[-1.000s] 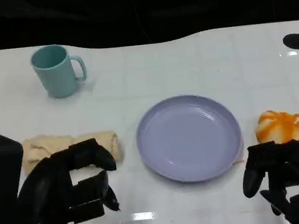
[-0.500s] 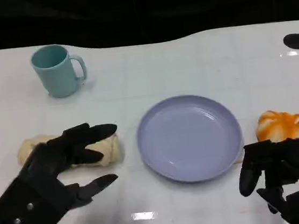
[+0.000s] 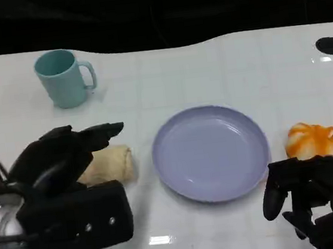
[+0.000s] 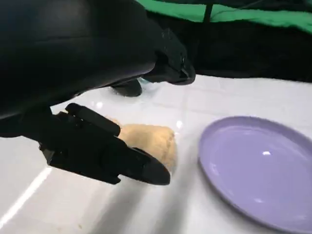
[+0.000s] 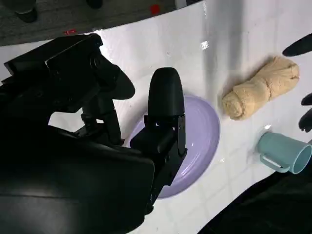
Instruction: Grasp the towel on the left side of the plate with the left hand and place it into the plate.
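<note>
A rolled beige towel (image 3: 110, 165) lies on the white table just left of the lavender plate (image 3: 210, 152); its left part is hidden behind my left hand (image 3: 61, 154). That hand hovers over the towel with fingers spread above and beside it, holding nothing. In the left wrist view the towel (image 4: 148, 144) shows between the fingers (image 4: 117, 158), with the plate (image 4: 258, 175) beyond. My right hand (image 3: 310, 198) rests at the near right, fingers curled loosely, holding nothing. The right wrist view shows the towel (image 5: 261, 87) and the plate (image 5: 200, 141).
A teal mug (image 3: 63, 78) stands at the back left. An orange-and-white bun-like object (image 3: 317, 140) lies right of the plate, just beyond my right hand. Black round marks (image 3: 329, 45) sit at the table's far corners.
My left hand has moved forward and turned over the towel, now covering its left part. The right hand has barely moved.
</note>
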{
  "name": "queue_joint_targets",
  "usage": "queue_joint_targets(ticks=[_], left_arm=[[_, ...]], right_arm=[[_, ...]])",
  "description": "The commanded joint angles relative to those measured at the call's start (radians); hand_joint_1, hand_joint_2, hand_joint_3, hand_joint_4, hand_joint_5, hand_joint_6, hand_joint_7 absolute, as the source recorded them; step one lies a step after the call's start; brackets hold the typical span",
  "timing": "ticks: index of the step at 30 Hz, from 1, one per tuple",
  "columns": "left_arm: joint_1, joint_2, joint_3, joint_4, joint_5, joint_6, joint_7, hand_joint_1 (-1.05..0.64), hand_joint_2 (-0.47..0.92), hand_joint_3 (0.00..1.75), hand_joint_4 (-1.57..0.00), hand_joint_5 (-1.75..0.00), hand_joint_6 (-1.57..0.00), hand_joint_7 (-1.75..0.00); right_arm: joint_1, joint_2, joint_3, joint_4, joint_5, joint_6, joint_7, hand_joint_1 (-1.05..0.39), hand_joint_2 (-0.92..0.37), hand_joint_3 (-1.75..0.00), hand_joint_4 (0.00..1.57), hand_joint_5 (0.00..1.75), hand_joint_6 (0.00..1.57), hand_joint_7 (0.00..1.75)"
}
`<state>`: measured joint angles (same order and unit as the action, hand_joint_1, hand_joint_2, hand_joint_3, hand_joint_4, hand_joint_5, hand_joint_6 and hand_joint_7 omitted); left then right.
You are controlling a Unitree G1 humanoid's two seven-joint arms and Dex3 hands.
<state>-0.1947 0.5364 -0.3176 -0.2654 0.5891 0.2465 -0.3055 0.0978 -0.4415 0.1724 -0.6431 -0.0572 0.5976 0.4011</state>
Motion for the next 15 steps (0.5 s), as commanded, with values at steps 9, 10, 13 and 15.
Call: queue_joint_targets(ticks=[9,10,13,15], left_arm=[[-0.209,-0.037,-0.135,0.372,0.233,-0.033,0.013,-0.54,0.91,0.0,-0.33,-0.26,-0.34,-0.01],[-0.215,-0.041,-0.137,0.388,0.238,-0.038,0.016,-0.54,0.9,0.0,-0.35,-0.25,-0.34,-0.01],[-0.262,-0.056,-0.164,0.491,0.267,-0.062,0.027,-0.54,0.9,0.0,-0.36,-0.22,-0.34,0.0],[-0.299,-0.068,-0.186,0.57,0.287,-0.08,0.039,-0.56,0.91,0.0,-0.36,-0.2,-0.34,0.0]], right_arm=[[0.002,0.001,0.013,-0.012,-0.013,0.012,-0.017,0.03,-0.61,-1.02,0.7,1.69,0.68,1.42],[0.002,0.001,0.012,-0.012,-0.013,0.011,-0.017,0.03,-0.61,-1.02,0.7,1.69,0.68,1.42],[0.003,0.0,0.013,-0.016,-0.015,0.017,-0.017,0.02,-0.61,-1.02,0.7,1.7,0.68,1.42],[0.006,-0.001,0.011,-0.016,-0.015,0.015,-0.018,0.02,-0.61,-1.01,0.7,1.71,0.68,1.43]])
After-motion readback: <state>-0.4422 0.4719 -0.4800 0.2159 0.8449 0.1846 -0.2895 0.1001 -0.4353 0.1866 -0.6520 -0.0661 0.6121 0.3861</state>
